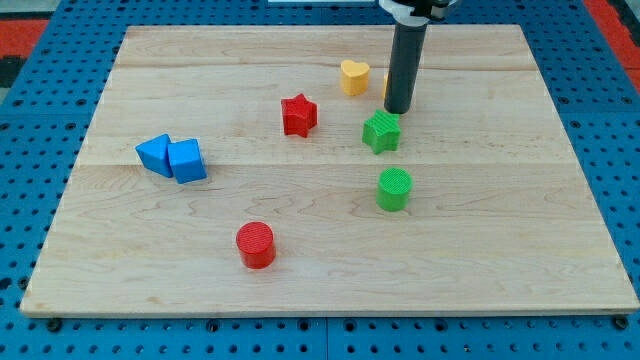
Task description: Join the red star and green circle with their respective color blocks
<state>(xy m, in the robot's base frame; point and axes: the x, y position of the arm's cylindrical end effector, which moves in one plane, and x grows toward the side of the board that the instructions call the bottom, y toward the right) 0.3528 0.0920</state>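
Observation:
The red star (298, 115) lies near the board's middle, toward the view's top. The red cylinder (256, 245) stands well below it, toward the view's bottom. The green cylinder (394, 189) stands right of centre. The green star (381, 131) lies just above it, a small gap between them. My tip (398, 110) rests on the board just above and to the right of the green star, close to it or touching it.
A yellow heart (354, 76) lies near the view's top, left of the rod. A second yellow block (386, 85) is mostly hidden behind the rod. Two blue blocks (172, 157) sit together at the left. The wooden board (500, 250) lies on a blue pegboard.

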